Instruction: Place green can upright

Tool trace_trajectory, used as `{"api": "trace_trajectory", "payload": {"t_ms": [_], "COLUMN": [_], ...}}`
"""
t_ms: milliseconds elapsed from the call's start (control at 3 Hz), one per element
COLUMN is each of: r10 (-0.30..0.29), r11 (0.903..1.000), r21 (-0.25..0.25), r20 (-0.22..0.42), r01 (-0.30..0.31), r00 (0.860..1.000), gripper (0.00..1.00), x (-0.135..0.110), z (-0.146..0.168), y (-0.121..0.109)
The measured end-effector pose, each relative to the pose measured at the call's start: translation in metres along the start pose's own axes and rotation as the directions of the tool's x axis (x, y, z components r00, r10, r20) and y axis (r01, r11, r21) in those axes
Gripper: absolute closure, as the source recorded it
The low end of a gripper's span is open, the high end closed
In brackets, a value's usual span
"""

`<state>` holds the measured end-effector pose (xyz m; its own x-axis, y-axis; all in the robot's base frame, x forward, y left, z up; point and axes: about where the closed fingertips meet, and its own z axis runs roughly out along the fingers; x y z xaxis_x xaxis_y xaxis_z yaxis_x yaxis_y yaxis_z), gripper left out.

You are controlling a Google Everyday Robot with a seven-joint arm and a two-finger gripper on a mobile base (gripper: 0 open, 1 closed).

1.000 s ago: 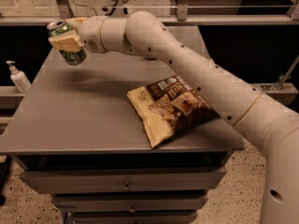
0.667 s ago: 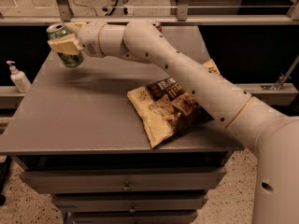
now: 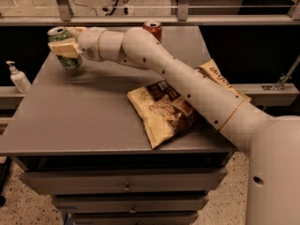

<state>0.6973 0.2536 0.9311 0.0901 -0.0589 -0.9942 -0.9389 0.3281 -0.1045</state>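
We see a grey table (image 3: 79, 116) filling most of the view, with drawers (image 3: 126, 182) stacked under its top. Across it, from the lower right corner of the view, stretches the robot's white arm (image 3: 187, 81), reaching diagonally toward the far left corner of the table.

Near the middle of the table lies a brown snack bag (image 3: 161, 114), flat and crumpled, its middle tucked under the arm. Its paler other end shows just behind the arm toward the right edge, partly hidden by it.

At the end of the arm, the gripper (image 3: 62, 48) sits over the far left corner of the table. Its cream fingers (image 3: 65, 49) are clamped around the middle of the green can (image 3: 70, 63). We see the can roughly upright but leaning a little, its silver top facing up. Its base hangs clear of the table.

A red can (image 3: 152, 29) stands upright at the far edge of the table, just behind the arm and well apart from the green can. Off the table to the left, a small white pump bottle (image 3: 18, 77) stands on a ledge.
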Motion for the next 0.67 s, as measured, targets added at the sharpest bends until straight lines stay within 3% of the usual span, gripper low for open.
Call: {"api": "trace_trajectory", "payload": {"t_ms": [333, 667], "r10": [0.017, 0.032], "r11": [0.9998, 0.9994], "r21": [0.006, 0.016], "r20": [-0.007, -0.013], "r01": [-0.017, -0.032], "r00": [1.0, 0.999], "gripper": [0.85, 0.61], "x": [0.0059, 0.0113], "z": [0.0009, -0.0014], "y": [-0.0008, -0.0006]}}
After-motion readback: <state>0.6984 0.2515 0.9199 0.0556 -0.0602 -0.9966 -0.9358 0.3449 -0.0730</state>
